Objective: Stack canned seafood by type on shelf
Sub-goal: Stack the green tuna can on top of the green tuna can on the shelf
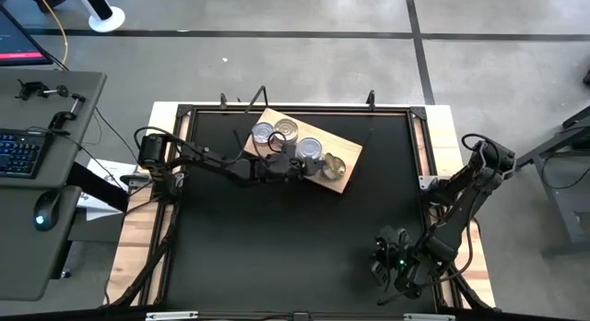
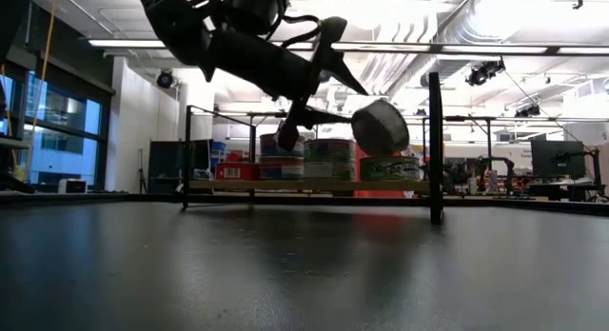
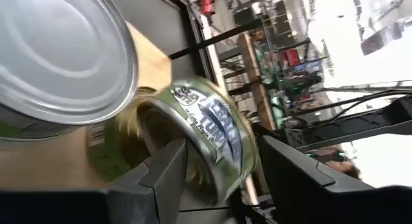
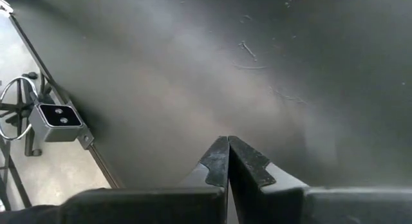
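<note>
Left tool (image 1: 288,164) of mine reaches over the wooden shelf (image 1: 346,178), its fingers (image 3: 168,176) parted around a tilted tin (image 3: 206,143) with a green and blue label; I cannot tell whether they grip it or merely bracket it. From table height that tin (image 2: 381,126) hangs tipped on edge above the row. My wrist camera alone shows the label and a second tin (image 3: 61,56) close by, its plain silver lid ringed with pressed circles. From above I see what the wrist view misses: the shelf lies slanted across the far half of the black worktop (image 1: 277,247), with silver-lidded tins (image 1: 277,132) at one end and a gold-lidded tin (image 1: 336,164) at the other. My arm covers part of the shelf's near edge. My right tool (image 4: 228,161) waits over the worktop's near right corner, fingers pressed together, holding nothing.
</note>
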`<action>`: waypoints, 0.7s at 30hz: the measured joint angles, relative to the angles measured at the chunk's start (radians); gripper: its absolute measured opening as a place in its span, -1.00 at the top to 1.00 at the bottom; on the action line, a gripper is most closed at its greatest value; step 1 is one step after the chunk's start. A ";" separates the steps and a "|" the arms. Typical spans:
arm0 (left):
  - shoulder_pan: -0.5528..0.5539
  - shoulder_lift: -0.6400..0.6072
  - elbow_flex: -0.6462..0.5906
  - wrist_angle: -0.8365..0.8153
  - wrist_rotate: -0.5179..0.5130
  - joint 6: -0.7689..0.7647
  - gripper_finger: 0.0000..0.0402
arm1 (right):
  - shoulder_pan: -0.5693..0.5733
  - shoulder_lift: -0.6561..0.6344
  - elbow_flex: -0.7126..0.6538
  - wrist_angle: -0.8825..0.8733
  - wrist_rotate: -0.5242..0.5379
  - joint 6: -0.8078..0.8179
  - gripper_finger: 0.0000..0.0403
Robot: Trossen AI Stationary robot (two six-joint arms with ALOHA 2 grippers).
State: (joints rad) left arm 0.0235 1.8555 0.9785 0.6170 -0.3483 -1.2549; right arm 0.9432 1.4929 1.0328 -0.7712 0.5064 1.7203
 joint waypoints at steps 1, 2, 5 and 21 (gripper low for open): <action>0.000 0.000 0.005 -0.021 -0.003 0.000 0.07 | 0.000 0.000 0.000 -0.001 0.000 0.000 1.00; 0.000 0.003 0.012 -0.045 -0.012 0.000 0.06 | 0.000 0.000 0.000 -0.003 0.000 0.000 1.00; 0.000 0.006 0.020 -0.096 -0.031 -0.001 0.06 | -0.001 0.000 0.000 -0.004 0.000 0.000 1.00; -0.005 0.005 0.027 -0.096 0.076 -0.071 0.05 | -0.001 0.000 0.000 -0.025 0.006 0.002 1.00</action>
State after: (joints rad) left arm 0.0183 1.8606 1.0058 0.5209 -0.2720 -1.3258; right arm 0.9424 1.4929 1.0328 -0.7965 0.5123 1.7220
